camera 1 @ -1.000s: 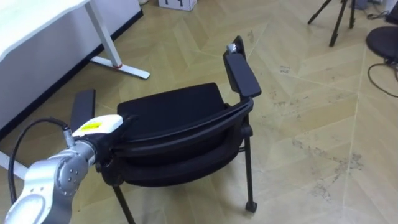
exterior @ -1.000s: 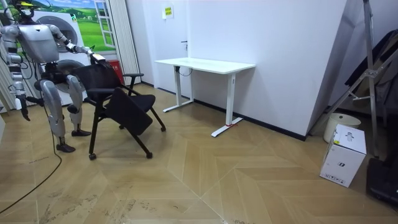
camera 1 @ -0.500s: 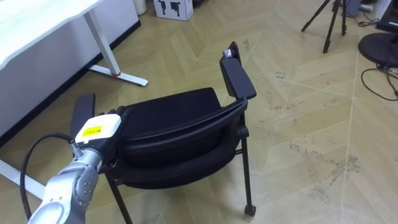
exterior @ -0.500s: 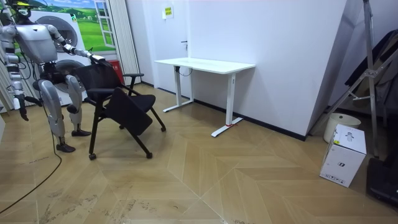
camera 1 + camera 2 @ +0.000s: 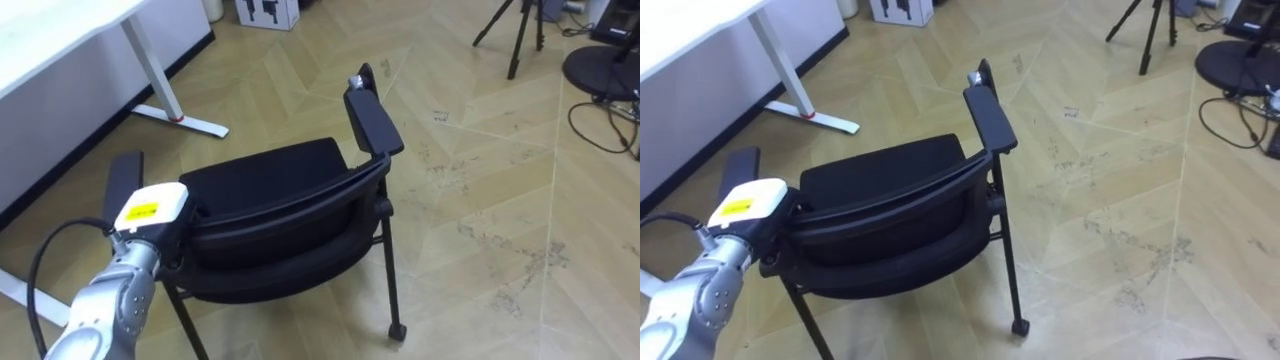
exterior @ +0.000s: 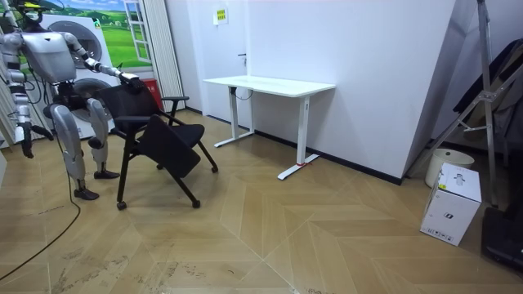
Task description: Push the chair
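A black chair (image 5: 270, 178) with two armrests and small castors stands on the wood floor with its backrest (image 5: 290, 212) towards me. My left hand (image 5: 150, 208), with a white back plate and a yellow label, rests at the left end of the backrest's top edge. Its fingers are dark against the black frame and hard to make out. In the room view I stand behind the chair (image 6: 155, 122) with my left arm stretched to its back. My right hand (image 6: 27, 149) hangs open at my side, holding nothing.
A white desk (image 5: 50, 45) on a T-shaped foot (image 5: 195, 122) stands to the chair's left, against the wall (image 6: 270, 84). Ahead lie a white box (image 5: 265, 12), a tripod (image 5: 520, 30) and a floor cable (image 5: 600, 115). Open floor spreads to the right.
The eye view has shifted a little, so the camera moved. My left hand stays at the backrest's top edge. In the room view the chair stands where it did.
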Robot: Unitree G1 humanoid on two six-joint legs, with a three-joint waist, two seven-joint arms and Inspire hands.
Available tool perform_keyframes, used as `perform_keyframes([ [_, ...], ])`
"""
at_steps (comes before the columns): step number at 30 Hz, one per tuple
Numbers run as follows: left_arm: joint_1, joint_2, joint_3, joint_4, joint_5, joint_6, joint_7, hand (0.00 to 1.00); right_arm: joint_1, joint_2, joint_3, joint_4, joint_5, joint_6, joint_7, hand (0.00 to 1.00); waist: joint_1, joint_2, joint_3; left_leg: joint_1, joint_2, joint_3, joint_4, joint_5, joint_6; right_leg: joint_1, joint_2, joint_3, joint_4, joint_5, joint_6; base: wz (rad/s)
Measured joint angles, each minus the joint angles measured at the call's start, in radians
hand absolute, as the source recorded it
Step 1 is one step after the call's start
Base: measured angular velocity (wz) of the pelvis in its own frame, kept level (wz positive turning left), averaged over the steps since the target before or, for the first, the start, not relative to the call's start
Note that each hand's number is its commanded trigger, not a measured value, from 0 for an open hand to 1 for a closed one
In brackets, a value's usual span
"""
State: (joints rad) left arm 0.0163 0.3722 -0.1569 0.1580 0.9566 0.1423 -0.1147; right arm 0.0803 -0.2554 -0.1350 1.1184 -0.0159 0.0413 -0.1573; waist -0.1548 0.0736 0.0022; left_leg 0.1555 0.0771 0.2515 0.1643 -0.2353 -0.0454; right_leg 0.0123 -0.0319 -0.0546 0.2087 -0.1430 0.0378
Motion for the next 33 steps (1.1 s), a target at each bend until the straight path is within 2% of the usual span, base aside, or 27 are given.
perform_keyframes([
  [4,0.008,0.002,-0.002,-0.019,-0.001,0.008,0.007,1.0,0.003,0.009,-0.005,-0.164,-0.077,-0.007,-0.068,0.0,0.0,-0.007,-0.0004,-0.004,0.0,0.0,0.001,0.0,0.0,-0.003,0.0,0.0,0.001,0.001,0.001,0.0],
  [9,0.01,0.019,-0.001,-0.052,0.0,0.004,0.004,1.0,0.029,0.015,-0.003,-0.499,-0.317,-0.021,-0.115,0.0,0.013,-0.013,-0.0009,-0.013,0.0,0.008,0.001,0.0,0.0,-0.024,0.001,0.007,0.011,0.001,0.0,-0.03],
  [12,0.023,0.023,-0.002,-0.066,-0.001,0.0,0.011,1.0,0.053,0.013,0.006,-0.663,-0.473,-0.024,-0.135,0.0,0.023,-0.016,-0.002,-0.011,0.0,0.015,0.001,0.0,0.0,-0.024,0.001,0.011,0.013,0.001,0.0,-0.06],
  [15,0.03,0.027,-0.002,-0.083,-0.001,0.004,0.012,1.0,0.053,0.006,0.025,-0.783,-0.56,-0.024,-0.143,0.0,0.024,-0.02,0.0001,-0.012,0.0,0.017,0.001,0.0,0.0,-0.024,0.001,0.012,0.012,0.001,0.0,-0.01],
  [19,0.03,0.03,-0.002,-0.088,-0.001,0.002,0.006,1.0,0.048,-0.008,0.048,-0.895,-0.676,-0.021,-0.149,0.0,0.033,-0.021,-0.0001,-0.012,0.0,0.018,0.0,0.0,0.0,-0.027,0.001,0.015,0.014,0.001,0.0,-0.03],
  [21,0.029,0.035,-0.003,-0.088,-0.002,-0.004,0.006,1.0,0.047,-0.038,0.1,-0.959,-0.737,-0.018,-0.149,0.0,0.049,-0.024,0.0005,-0.009,0.0,0.018,0.0,0.0,0.0,-0.029,0.004,0.024,0.018,0.001,0.0,-0.1],
  [23,0.024,0.037,-0.004,-0.088,-0.002,-0.006,0.007,1.0,0.038,-0.062,0.147,-0.997,-0.746,-0.018,-0.147,0.0,0.053,-0.031,0.0031,-0.008,0.0,0.019,0.0,0.0,0.0,-0.032,0.004,0.026,0.023,0.001,0.0,-0.02],
  [26,0.015,0.047,-0.004,-0.09,-0.004,-0.015,0.011,1.0,0.015,-0.065,0.188,-1.062,-0.746,-0.018,-0.144,0.0,0.058,-0.039,0.0037,-0.021,0.0,0.023,0.0,0.0,0.0,-0.049,0.004,0.027,0.03,0.001,0.0,0.0],
  [31,0.008,0.047,-0.005,-0.099,-0.002,-0.034,0.009,1.0,0.005,-0.081,0.206,-1.1,-0.783,-0.029,-0.109,0.0,0.079,-0.045,0.0046,-0.027,0.0,0.023,0.0,0.0,0.0,-0.053,0.004,0.027,0.029,0.001,0.0,0.0],
  [33,0.008,0.048,-0.005,-0.104,-0.002,-0.043,0.006,1.0,-0.001,-0.109,0.228,-1.101,-0.784,-0.029,-0.078,0.0,0.087,-0.046,0.0046,-0.027,0.0,0.022,0.0,0.0,0.0,-0.054,0.004,0.027,0.03,0.001,0.0,0.0],
])
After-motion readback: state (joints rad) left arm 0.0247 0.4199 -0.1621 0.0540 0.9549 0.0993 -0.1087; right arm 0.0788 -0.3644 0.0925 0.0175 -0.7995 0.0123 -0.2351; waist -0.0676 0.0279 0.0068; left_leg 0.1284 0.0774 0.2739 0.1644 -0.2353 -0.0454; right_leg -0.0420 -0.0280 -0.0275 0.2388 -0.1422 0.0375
